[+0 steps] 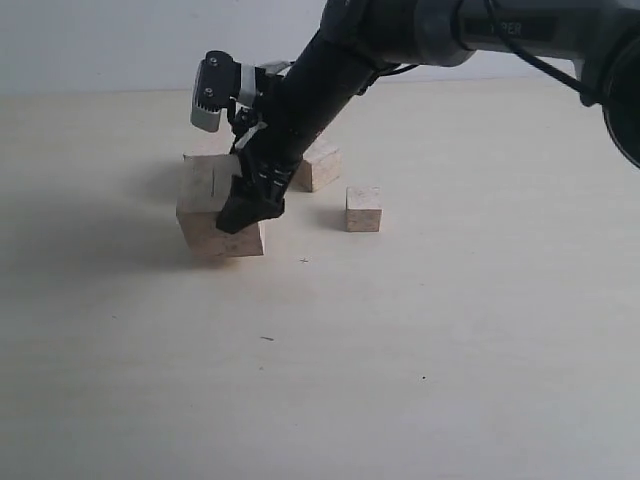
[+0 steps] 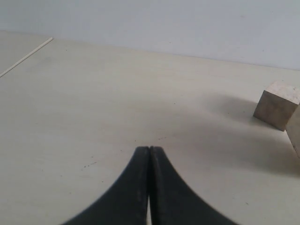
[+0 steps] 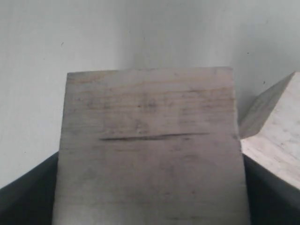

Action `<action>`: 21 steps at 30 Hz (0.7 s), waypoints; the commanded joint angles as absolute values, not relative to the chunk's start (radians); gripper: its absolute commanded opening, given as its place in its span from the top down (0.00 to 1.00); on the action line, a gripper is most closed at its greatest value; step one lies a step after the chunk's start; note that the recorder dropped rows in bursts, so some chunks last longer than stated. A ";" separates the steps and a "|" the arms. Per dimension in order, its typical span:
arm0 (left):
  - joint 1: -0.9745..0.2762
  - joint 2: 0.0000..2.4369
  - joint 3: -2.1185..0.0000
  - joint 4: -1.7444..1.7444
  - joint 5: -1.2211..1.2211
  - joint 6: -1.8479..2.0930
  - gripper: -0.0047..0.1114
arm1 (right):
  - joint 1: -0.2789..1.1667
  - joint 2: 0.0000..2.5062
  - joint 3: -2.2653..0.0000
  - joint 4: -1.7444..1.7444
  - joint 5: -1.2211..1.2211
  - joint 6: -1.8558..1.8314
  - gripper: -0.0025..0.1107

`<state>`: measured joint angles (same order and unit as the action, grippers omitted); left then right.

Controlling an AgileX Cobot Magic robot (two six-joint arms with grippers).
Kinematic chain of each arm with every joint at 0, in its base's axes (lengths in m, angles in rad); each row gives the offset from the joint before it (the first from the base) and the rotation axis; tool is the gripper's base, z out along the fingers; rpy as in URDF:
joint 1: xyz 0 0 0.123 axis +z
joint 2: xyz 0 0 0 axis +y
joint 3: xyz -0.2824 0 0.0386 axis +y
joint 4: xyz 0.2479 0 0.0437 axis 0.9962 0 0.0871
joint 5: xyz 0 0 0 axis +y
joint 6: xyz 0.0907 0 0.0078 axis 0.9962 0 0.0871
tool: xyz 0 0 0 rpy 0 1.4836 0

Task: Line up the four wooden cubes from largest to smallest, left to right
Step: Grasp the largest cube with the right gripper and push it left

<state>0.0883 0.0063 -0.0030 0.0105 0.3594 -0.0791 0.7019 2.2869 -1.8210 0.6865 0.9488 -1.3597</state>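
Note:
The largest wooden cube (image 1: pixel 208 200), with a thin dark scratch on its top (image 3: pixel 150 137), is held just above the table at the left of the group. My right gripper (image 1: pixel 250 205) reaches across from the right and is shut on it, with dark fingers (image 3: pixel 28 199) on both of its sides. A mid-sized cube (image 1: pixel 318 166) lies behind the arm, and another cube stands behind the large cube. The smallest cube (image 1: pixel 363 208) stands alone to the right. I make out three cubes in the exterior view. My left gripper (image 2: pixel 150 150) is shut and empty over bare table, with a cube (image 2: pixel 277 105) ahead of it.
The pale table (image 1: pixel 400 350) stretches wide in front and to the right of the cubes. The right arm (image 1: pixel 330 70) slants down from the upper right over the group. A thin line (image 2: pixel 26 57) marks the table in the left wrist view.

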 commanded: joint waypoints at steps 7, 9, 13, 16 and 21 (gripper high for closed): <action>0.092 0.000 0.000 0.000 0.354 -0.083 0.96 | 0.763 2.329 -1.834 0.714 0.887 -1.357 0.98; 0.092 0.000 0.000 0.000 0.354 -0.083 0.96 | 0.767 2.333 -1.834 0.691 0.875 -1.339 0.98; 0.092 0.000 0.000 0.000 0.354 -0.083 0.96 | 0.767 2.334 -1.834 0.621 0.853 -1.259 0.98; 0.092 0.000 0.000 0.000 0.354 -0.083 0.96 | 0.767 2.334 -1.834 0.589 0.852 -1.224 0.98; 0.092 0.000 0.000 0.000 0.354 -0.083 0.96 | 0.767 2.334 -1.834 0.584 0.861 -1.221 0.98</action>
<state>0.0883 0.0063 -0.0030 0.0105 0.3594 -0.0791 0.7665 2.3371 -1.8290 0.6123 0.8713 -1.2222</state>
